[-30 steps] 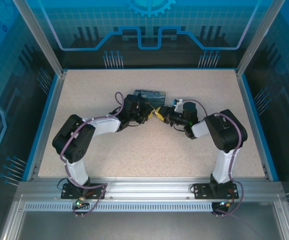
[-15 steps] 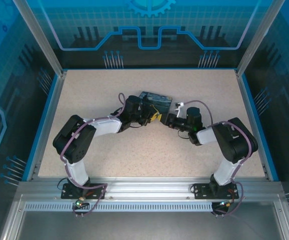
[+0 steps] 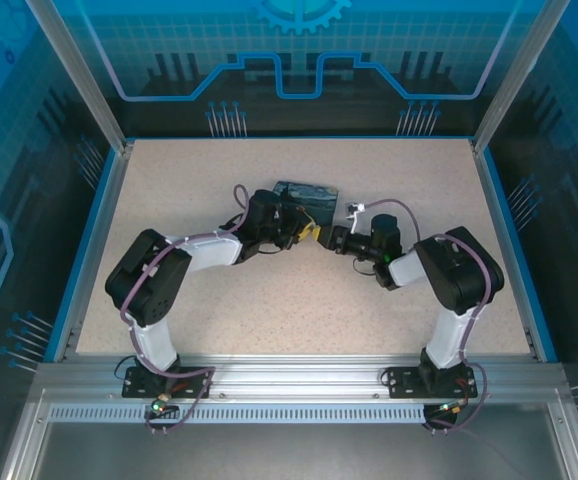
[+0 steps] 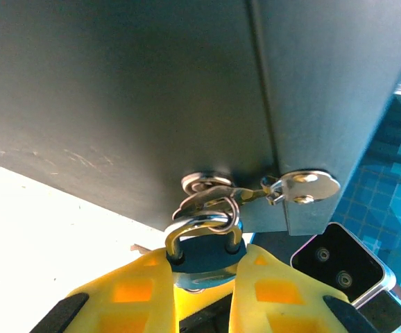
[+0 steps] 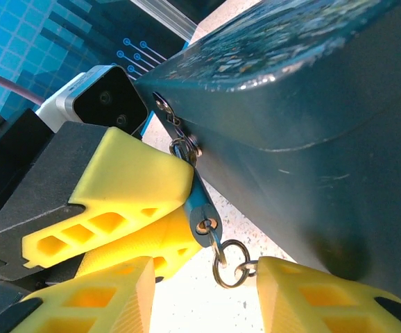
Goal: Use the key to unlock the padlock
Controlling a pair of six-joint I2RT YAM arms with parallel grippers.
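From the top camera I see both arms reach out from their bases at the near edge of the speckled beige table [image 3: 219, 320] and bend in toward each other. My left end effector [image 3: 306, 230] and right end effector [image 3: 332, 238] face each other, close together. They sit just on the near side of the dark-blue tin box with the swirly painted lid [image 3: 305, 194]. The box lies about midway between the table's left and right edges, in its far half.

On my left wrist camera the yellow fingers [image 4: 128, 295] are clenched on the tiny padlock with a bluish body and thin silvery shackle [image 4: 204, 254], one on either side of the body. The shackle passes through the silvery latch [image 4: 211, 193] on the box's dark wall, so the padlock is right against the box.

On my right wrist camera the right end effector is released, with its two yellow fingers [image 5: 96, 302] standing apart. Between them is a small wire ring [image 5: 216, 267], which touches neither finger as far as I can tell. The ring is linked to the very small silvery key [image 5: 207, 227], whose head shows at the padlock's free end. I cannot tell how deep the key sits. Past it, the left end effector's fingers clamp the padlock body, and the box's wall is behind them.
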